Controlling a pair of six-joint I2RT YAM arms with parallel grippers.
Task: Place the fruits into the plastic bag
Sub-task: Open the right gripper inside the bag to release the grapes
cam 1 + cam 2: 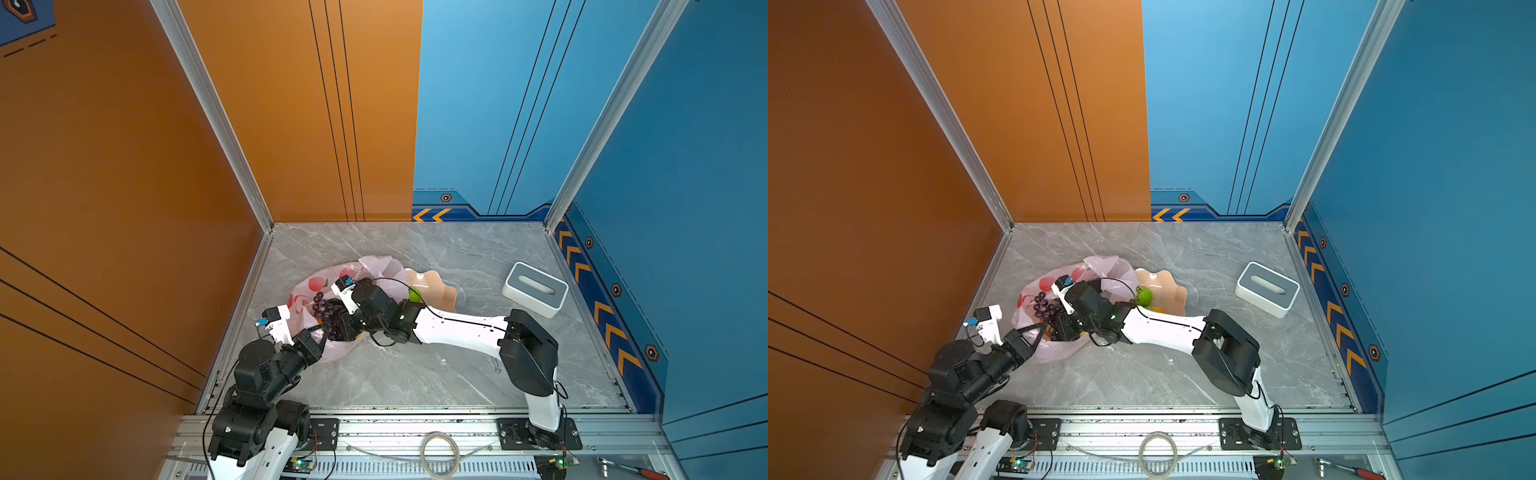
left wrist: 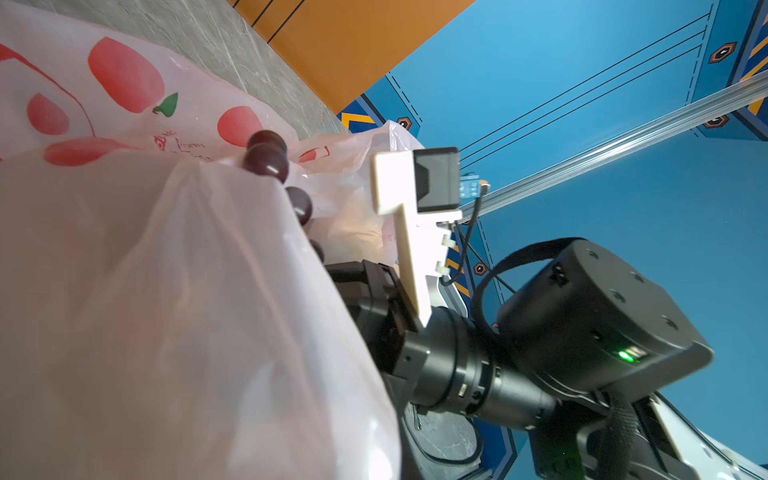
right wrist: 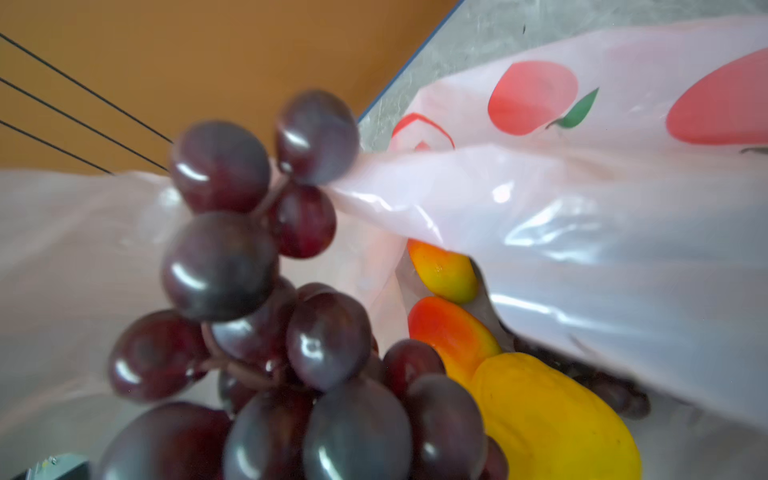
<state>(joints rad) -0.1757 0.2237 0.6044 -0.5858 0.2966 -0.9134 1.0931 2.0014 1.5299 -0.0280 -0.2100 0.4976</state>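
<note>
Grapes (image 3: 220,266) hang from right fingers (image 1: 1064,328) (clamped) inside bag (image 1: 316,284); left fingers (image 1: 1034,329) pinch its rim.

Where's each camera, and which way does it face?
Both top views: high in front, looking down on the table; left arm, right arm show.
Left wrist: beside the plastic bag, looking across at the right arm; own arm unseen.
Right wrist: into the bag's mouth, past the grape bunch; own arm unseen.
Both wrist views share bag and grapes.

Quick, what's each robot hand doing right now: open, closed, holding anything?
Left hand: closed, pinching the plastic bag at its rim.
Right hand: closed on a grape bunch, over the bag's opening.
</note>
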